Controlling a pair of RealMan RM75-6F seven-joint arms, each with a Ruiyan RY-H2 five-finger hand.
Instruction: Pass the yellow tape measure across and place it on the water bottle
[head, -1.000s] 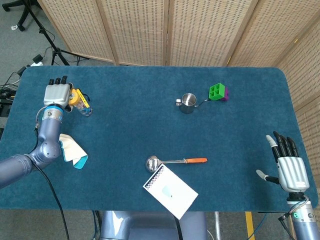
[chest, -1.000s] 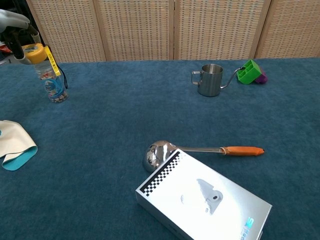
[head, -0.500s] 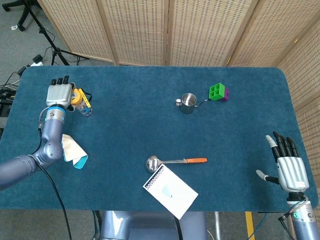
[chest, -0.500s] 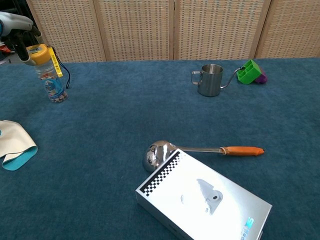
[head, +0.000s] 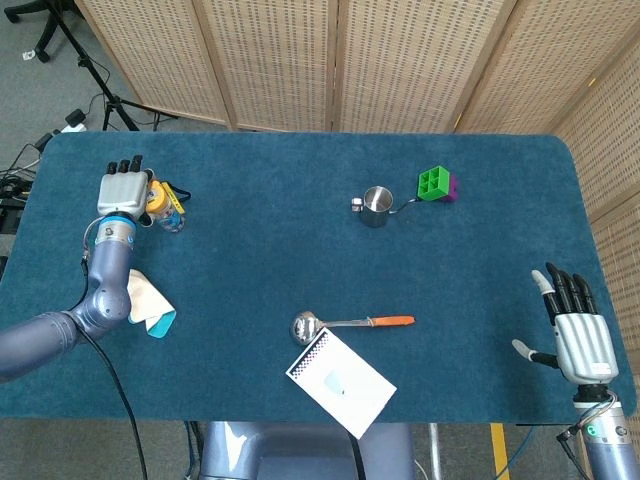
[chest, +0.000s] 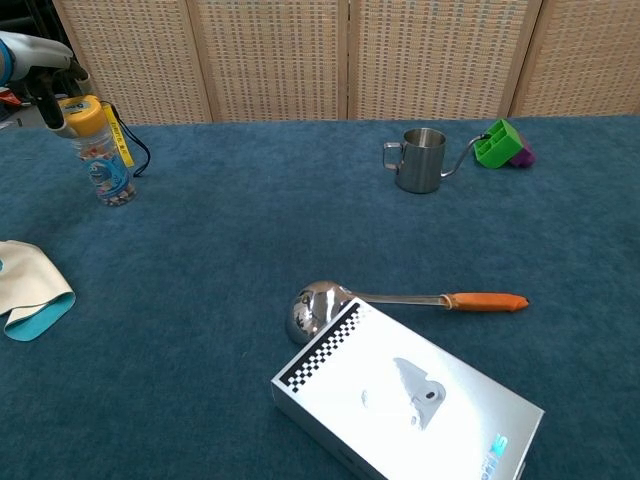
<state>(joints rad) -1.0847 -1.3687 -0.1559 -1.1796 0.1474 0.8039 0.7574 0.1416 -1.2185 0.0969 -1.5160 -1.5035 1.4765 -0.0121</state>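
Note:
The yellow tape measure (head: 157, 197) (chest: 84, 112) sits on top of the small clear water bottle (head: 171, 221) (chest: 107, 172) at the table's far left, its strap hanging down the bottle's side. My left hand (head: 121, 189) (chest: 40, 62) is over and beside it, and its fingers still hold the tape measure's left side. My right hand (head: 577, 334) shows only in the head view. It hovers at the front right corner with its fingers spread and holds nothing.
A white and teal cloth (head: 148, 305) (chest: 30, 290) lies near my left forearm. A steel cup (head: 376, 206), a green block (head: 435, 184), an orange-handled ladle (head: 350, 322) and a white box (head: 340, 380) lie on the blue table (head: 250, 260).
My left hand has shifted slightly right and down with the tape measure, bringing it squarely onto the bottle's cap. The right hand has not moved.

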